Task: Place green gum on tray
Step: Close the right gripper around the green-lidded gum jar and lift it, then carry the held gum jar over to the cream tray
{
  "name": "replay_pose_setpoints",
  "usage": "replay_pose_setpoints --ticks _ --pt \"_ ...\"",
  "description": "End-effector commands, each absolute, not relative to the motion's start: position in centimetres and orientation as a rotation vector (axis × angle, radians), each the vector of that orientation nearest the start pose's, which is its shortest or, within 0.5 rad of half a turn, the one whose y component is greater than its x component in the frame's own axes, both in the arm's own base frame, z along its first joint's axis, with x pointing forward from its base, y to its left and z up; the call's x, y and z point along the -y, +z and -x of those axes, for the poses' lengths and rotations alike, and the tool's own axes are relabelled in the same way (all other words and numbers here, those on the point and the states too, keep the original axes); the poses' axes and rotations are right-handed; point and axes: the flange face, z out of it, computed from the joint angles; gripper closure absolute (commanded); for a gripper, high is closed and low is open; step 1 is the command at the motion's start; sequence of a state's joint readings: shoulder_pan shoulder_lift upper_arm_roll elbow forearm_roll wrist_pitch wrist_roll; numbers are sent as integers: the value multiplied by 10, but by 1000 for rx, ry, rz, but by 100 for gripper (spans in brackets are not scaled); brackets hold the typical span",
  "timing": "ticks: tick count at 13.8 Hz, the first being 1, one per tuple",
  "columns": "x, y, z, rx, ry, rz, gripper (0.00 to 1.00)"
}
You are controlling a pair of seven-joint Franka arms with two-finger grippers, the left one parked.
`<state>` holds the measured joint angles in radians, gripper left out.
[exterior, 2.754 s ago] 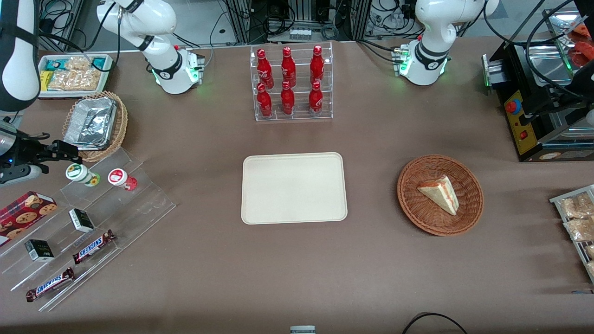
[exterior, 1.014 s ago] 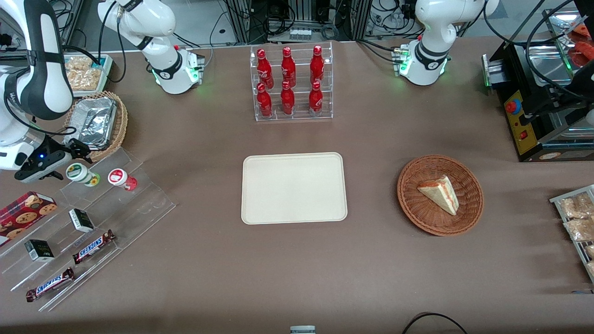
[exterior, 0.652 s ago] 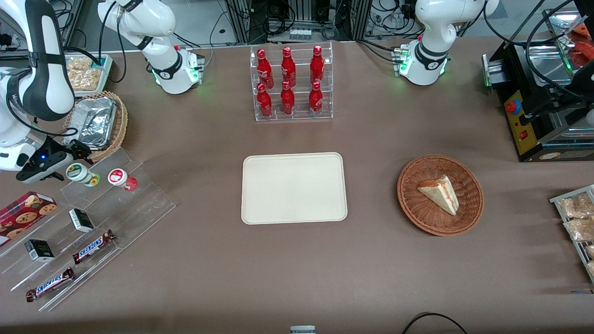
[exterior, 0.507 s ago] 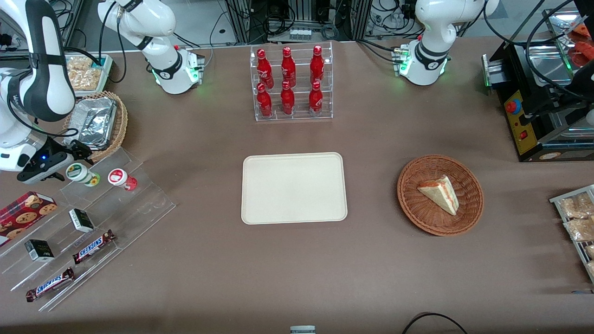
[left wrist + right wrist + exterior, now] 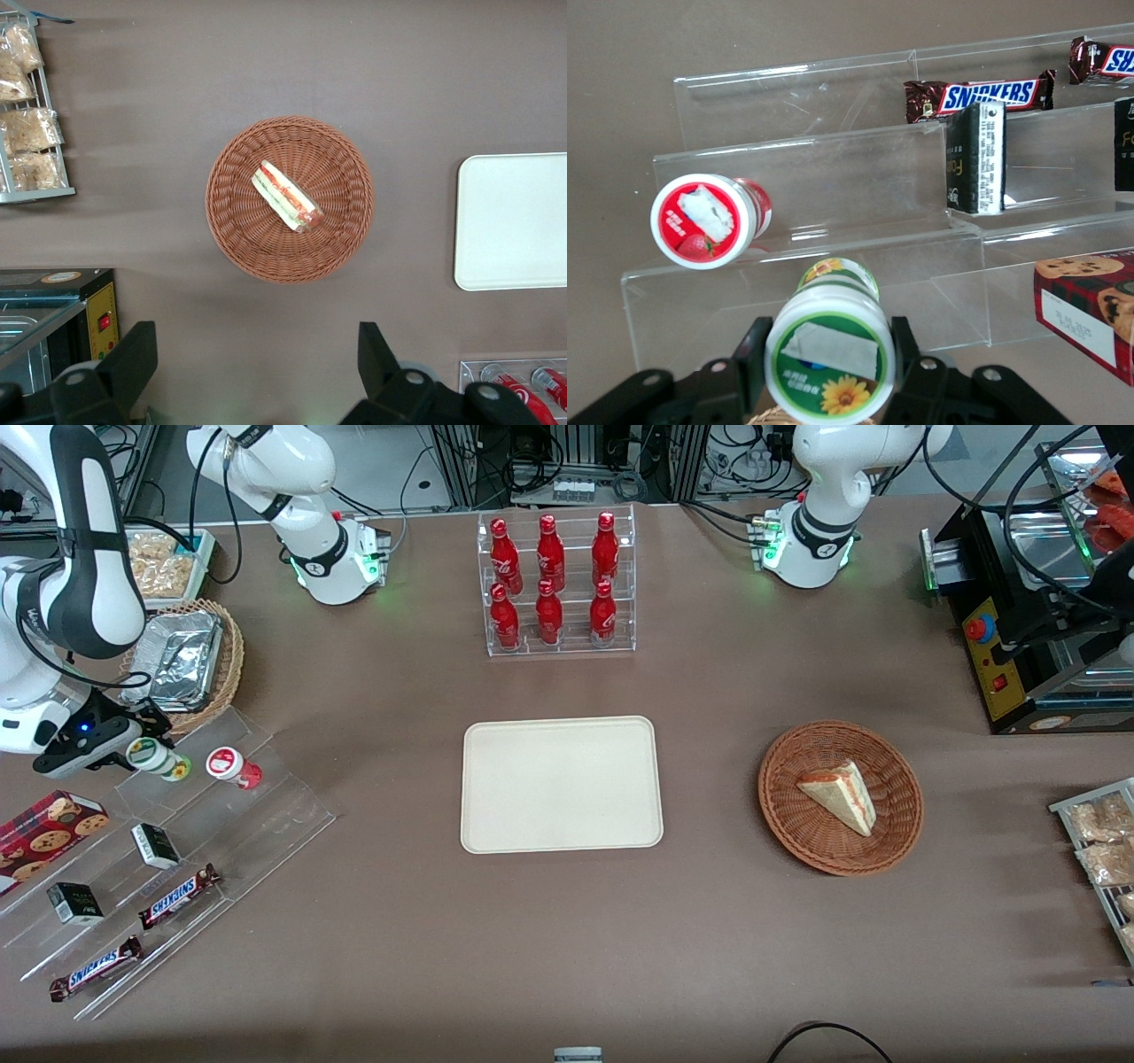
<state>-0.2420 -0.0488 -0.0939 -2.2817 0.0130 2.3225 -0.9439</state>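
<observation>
The gripper [image 5: 133,746] is at the left edge of the front view, at the top step of a clear acrylic stand [image 5: 186,841]. Its black fingers [image 5: 749,359] are on both sides of the green gum [image 5: 156,756], close at the bottle's sides; in the wrist view they look to touch it, so it is pinching the bottle. The gum rests on the top step, lid w/ sunflower print toward the wrist camera. Just beside it is a red gum bottle [image 5: 232,766], not touching. The tray [image 5: 561,784] is at frame centre, well apart from the gum. Snickers bars [image 5: 179,895] are on lower steps, nearer the front camera.
</observation>
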Motion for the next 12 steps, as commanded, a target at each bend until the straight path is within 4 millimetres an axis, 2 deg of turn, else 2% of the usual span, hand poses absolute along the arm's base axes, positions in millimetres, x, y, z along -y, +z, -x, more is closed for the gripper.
replay_pose_setpoints --ticks 1,3,8,10,12 --pt "170 386 -491 940 -148 3043 100" --pt "169 398 -495 953 -153 3040 100" --pt "163 479 -516 943 -72 2972 100" --pt "143 507 -524 938 -72 2939 100" --pt "118 525 -530 890 -48 2938 100"
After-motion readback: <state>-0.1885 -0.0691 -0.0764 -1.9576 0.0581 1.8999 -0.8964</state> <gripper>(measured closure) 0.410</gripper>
